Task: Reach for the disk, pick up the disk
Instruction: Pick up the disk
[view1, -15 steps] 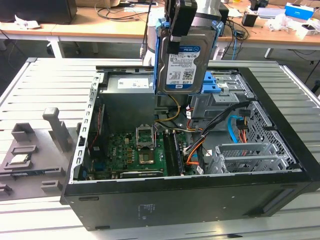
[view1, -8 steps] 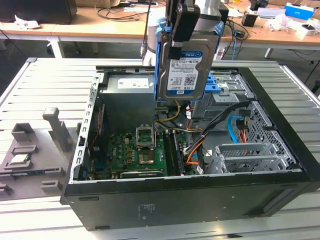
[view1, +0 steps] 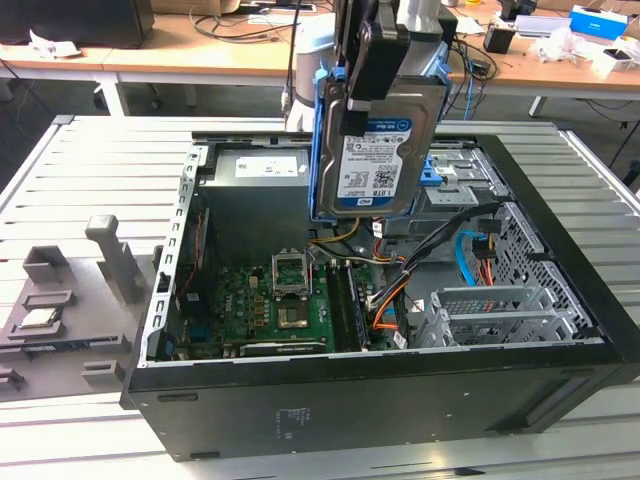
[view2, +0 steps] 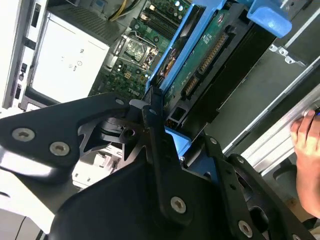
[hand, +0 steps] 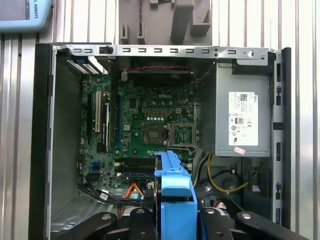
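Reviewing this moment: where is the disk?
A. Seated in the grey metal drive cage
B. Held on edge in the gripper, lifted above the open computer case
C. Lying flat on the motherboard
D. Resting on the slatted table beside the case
B: in the exterior view the disk hangs on edge with its label facing the camera, clamped at its top by the gripper, clear above the open computer case.

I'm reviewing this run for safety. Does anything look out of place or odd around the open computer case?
A person's hand sits at the edge of the second wrist view, close to the gripper while it is shut on the disk, which is held upright above the case. Otherwise nothing looks spilled or damaged.
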